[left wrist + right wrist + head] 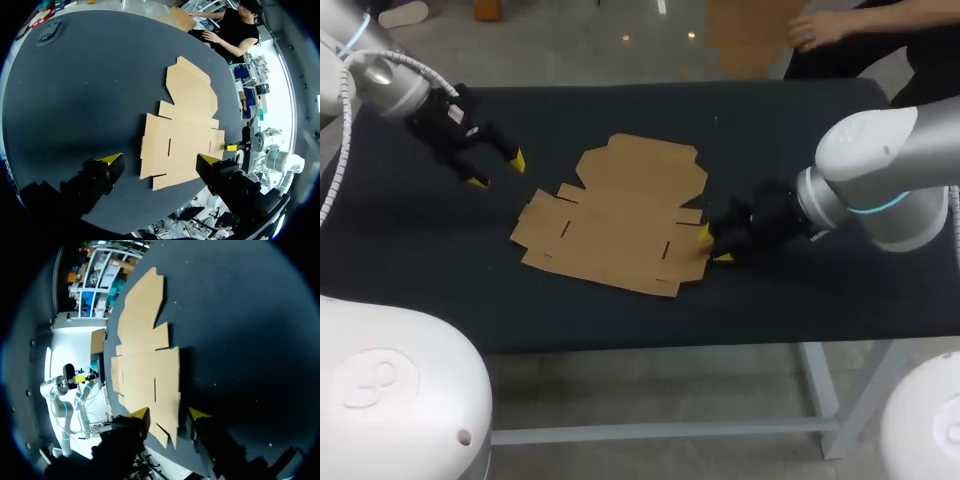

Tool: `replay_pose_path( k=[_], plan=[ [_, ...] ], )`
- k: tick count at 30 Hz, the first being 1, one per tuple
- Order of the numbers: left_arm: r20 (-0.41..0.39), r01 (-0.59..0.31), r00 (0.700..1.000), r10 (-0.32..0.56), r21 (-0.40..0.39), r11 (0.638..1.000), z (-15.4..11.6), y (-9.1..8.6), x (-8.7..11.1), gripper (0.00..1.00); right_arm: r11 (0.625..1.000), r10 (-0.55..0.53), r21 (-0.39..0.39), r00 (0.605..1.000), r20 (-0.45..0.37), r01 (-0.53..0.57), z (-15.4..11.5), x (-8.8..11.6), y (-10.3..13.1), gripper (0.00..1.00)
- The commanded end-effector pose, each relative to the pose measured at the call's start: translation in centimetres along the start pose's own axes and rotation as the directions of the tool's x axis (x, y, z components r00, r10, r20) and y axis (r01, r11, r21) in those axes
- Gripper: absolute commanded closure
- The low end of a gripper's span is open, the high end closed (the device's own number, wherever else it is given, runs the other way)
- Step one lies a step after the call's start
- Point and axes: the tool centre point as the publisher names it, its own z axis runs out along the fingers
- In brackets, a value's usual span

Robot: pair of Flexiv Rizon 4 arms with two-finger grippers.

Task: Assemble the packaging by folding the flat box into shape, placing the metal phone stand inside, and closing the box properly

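Note:
A flat brown cardboard box blank lies unfolded in the middle of the dark table. My right gripper is low at the blank's right edge. In the right wrist view its fingers stand apart, open, one over the cardboard and one over the tabletop, with a corner flap between them. My left gripper hangs wide open above the table, to the left of the blank and clear of it. In the left wrist view the blank lies ahead of the open left gripper. No metal phone stand shows in the head view.
The dark table has bare surface all around the blank. In the left wrist view a small dark flat thing lies near the table's far edge; what it is cannot be made out. My right gripper's yellow tip shows past the blank.

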Motion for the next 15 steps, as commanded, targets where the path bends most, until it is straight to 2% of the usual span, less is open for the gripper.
replay_pose_path(
  k=[1,8,11,12,13,15],
  plan=[
    [0.0,0.001,1.0,-0.001,-0.003,1.0,-0.1,0.1,-0.1,0.0,0.999,0.007,-0.044,1.0,0.006,-0.007,0.9,0.0,-0.2,0.53],
    [0.001,0.001,1.0,-0.001,-0.004,1.0,-0.1,0.2,-0.4,0.0,0.998,0.022,-0.061,1.0,0.019,-0.021,1.9,0.0,0.1,0.55],
    [-0.001,0.001,1.0,-0.001,-0.005,1.0,-0.1,0.2,-0.5,0.0,0.997,0.03,-0.072,0.999,0.025,-0.028,2.2,0.1,0.3,0.62],
    [-0.001,0.001,1.0,-0.001,-0.006,1.0,-0.1,0.2,-0.5,0.0,0.996,0.035,-0.078,0.999,0.026,-0.033,2.2,0.1,0.3,0.66],
    [-0.002,0.001,1.0,-0.001,-0.006,1.0,-0.1,0.2,-0.5,0.0,0.996,0.037,-0.082,0.999,0.027,-0.034,2.3,0.1,0.4,0.74],
    [-0.003,0.002,1.0,-0.002,-0.004,1.0,-0.1,0.2,-0.6,0.0,0.996,0.036,-0.083,0.999,0.027,-0.033,2.3,0.1,0.5,1.0]
  ],
)
